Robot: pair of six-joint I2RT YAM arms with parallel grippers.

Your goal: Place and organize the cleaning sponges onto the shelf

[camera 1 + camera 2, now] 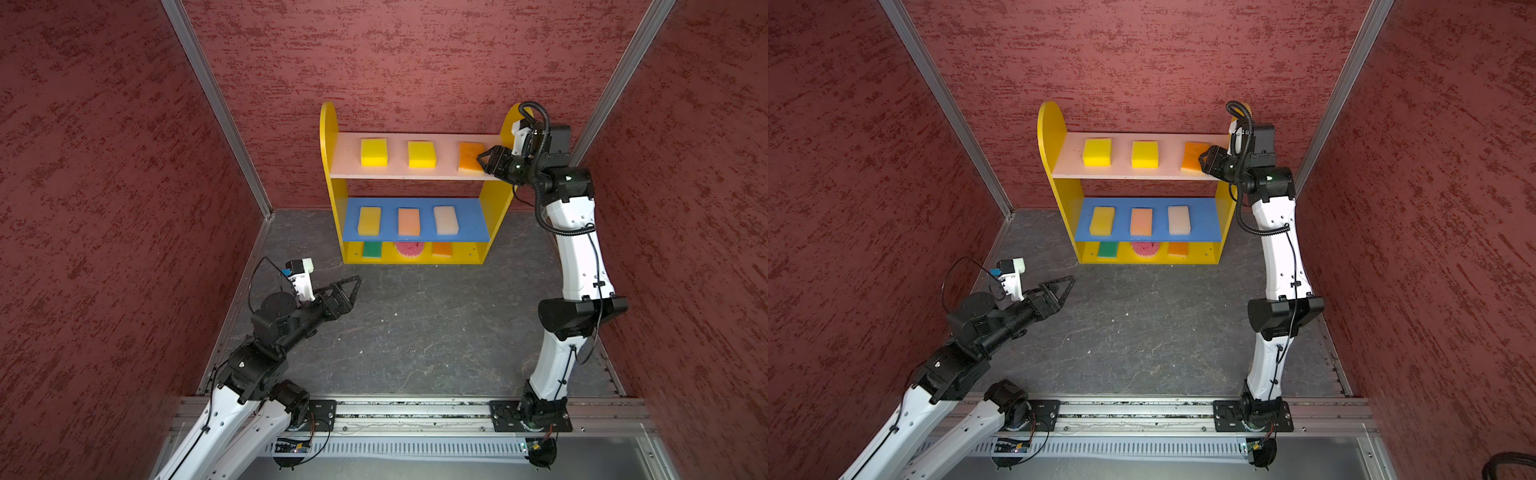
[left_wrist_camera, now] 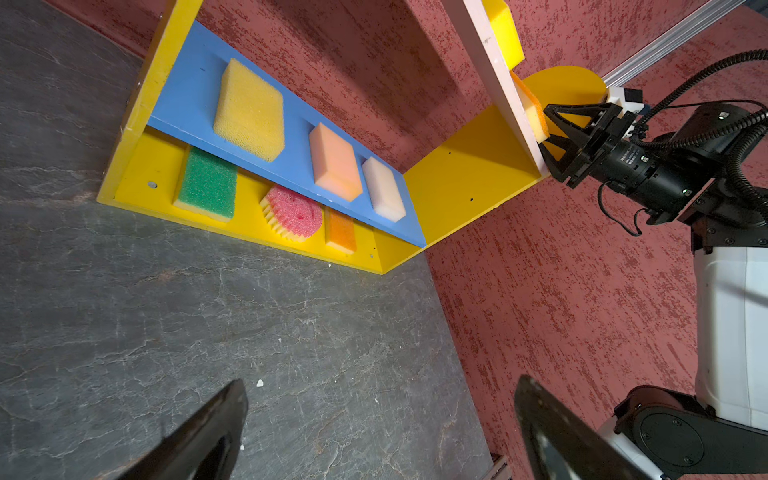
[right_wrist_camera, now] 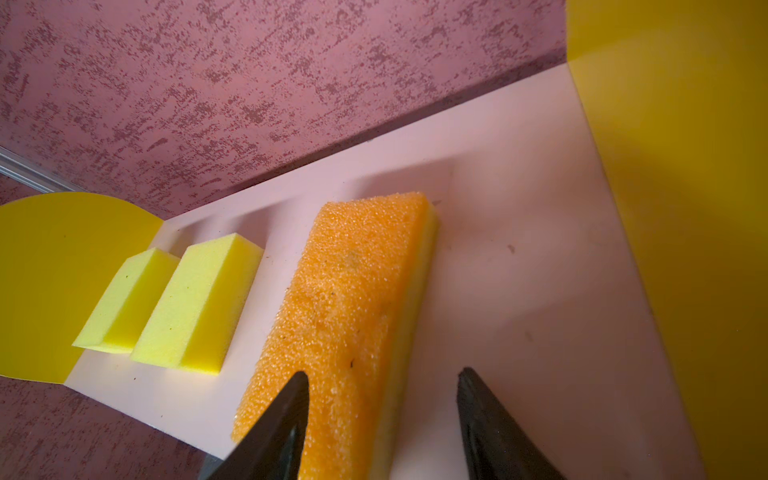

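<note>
The right gripper (image 3: 385, 370) reaches onto the pale pink top board (image 3: 519, 249) of the shelf (image 1: 328, 124), its jaws parted astride the near end of the orange sponge (image 3: 353, 291), apparently not pinching it. The sponge lies flat, third in line beside two yellow sponges (image 1: 374, 152), spaced to match the rows of three below. All nine look shelved, so the task seems nearly done. The left gripper (image 2: 382, 378) hovers over the worktop (image 1: 415, 324), jaws wide and empty, well clear of the shelf.

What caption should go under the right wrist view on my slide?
Open right gripper around the orange sponge on the shelf's pink top board, two yellow sponges beyond.
</note>
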